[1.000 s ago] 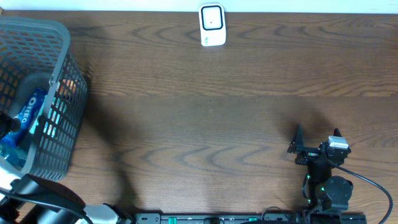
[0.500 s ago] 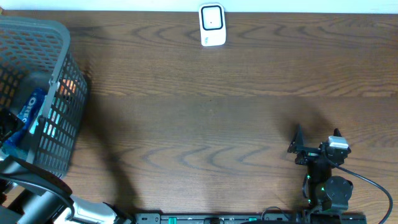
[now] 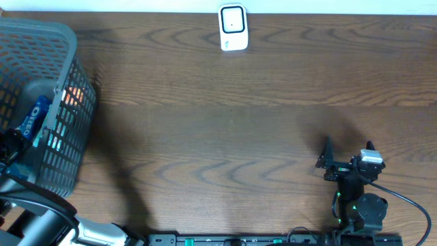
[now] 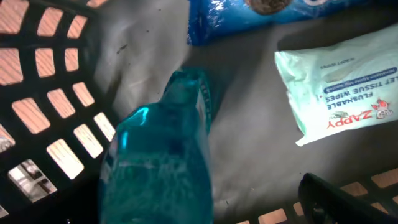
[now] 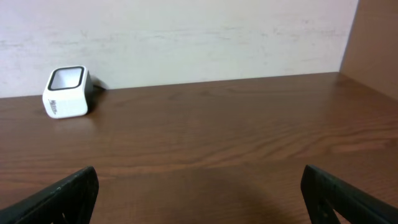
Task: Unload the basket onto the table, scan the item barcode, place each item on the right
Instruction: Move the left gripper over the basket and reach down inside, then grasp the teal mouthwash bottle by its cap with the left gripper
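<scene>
A grey mesh basket point(image 3: 68, 61) stands at the table's left end, and my left gripper point(image 3: 7, 147) reaches down inside it. The left wrist view shows a blue translucent bottle point(image 4: 161, 162) lying on the basket floor, close under the camera. My left gripper point(image 4: 205, 208) is open. Its right finger point(image 4: 342, 199) stands well clear of the bottle, and the other finger is hidden. A blue Oreo pack point(image 4: 267, 12) and a white wipes pack point(image 4: 342, 81) lie beyond. The white barcode scanner point(image 3: 233, 27) sits at the far edge. My right gripper point(image 3: 348, 158) rests open and empty near the front right.
The basket wall point(image 4: 56, 93) rises close on the left of the bottle. The Oreo pack point(image 3: 31, 119) shows through the open top from above. From the right wrist, the scanner point(image 5: 65, 92) stands far left against a pale wall point(image 5: 199, 37).
My left arm has sunk deeper into the basket, now covering the blue bottle seen from above earlier. The right arm has not moved.
</scene>
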Controlling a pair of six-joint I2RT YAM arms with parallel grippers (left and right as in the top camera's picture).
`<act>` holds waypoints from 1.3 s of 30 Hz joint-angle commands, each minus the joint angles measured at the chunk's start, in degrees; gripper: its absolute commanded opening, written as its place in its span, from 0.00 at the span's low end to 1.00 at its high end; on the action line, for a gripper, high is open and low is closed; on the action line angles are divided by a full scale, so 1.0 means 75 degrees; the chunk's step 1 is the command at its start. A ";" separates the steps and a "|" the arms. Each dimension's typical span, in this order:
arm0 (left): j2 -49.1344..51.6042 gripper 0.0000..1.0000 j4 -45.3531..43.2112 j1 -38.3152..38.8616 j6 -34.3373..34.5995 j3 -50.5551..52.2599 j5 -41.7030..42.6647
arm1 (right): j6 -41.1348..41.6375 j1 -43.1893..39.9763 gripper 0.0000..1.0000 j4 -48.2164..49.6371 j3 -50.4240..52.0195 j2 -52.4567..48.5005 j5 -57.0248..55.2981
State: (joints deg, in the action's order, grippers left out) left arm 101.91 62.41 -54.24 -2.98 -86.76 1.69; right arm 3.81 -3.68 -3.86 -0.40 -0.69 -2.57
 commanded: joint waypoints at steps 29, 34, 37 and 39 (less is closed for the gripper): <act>-0.0801 0.46 0.0119 -0.0093 0.0551 -0.1183 0.0291 | -0.0093 -0.0055 0.99 -0.0026 0.0012 0.0047 -0.0067; -0.0825 0.82 0.0332 -0.0096 0.0551 -0.1113 0.0286 | -0.0093 -0.0055 0.99 -0.0026 0.0012 0.0047 -0.0070; -0.0769 0.99 0.0428 -0.0114 0.0557 -0.1084 0.0230 | -0.0093 -0.0055 0.99 -0.0026 0.0012 0.0047 -0.0070; -0.0772 0.98 0.0411 -0.0172 0.0586 -0.1084 0.0233 | -0.0093 -0.0055 0.99 -0.0026 0.0012 0.0047 -0.0070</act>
State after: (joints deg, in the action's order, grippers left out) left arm 95.61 65.39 -54.76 1.10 -94.76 3.29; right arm 3.81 -3.70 -3.86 -0.40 -0.69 -2.57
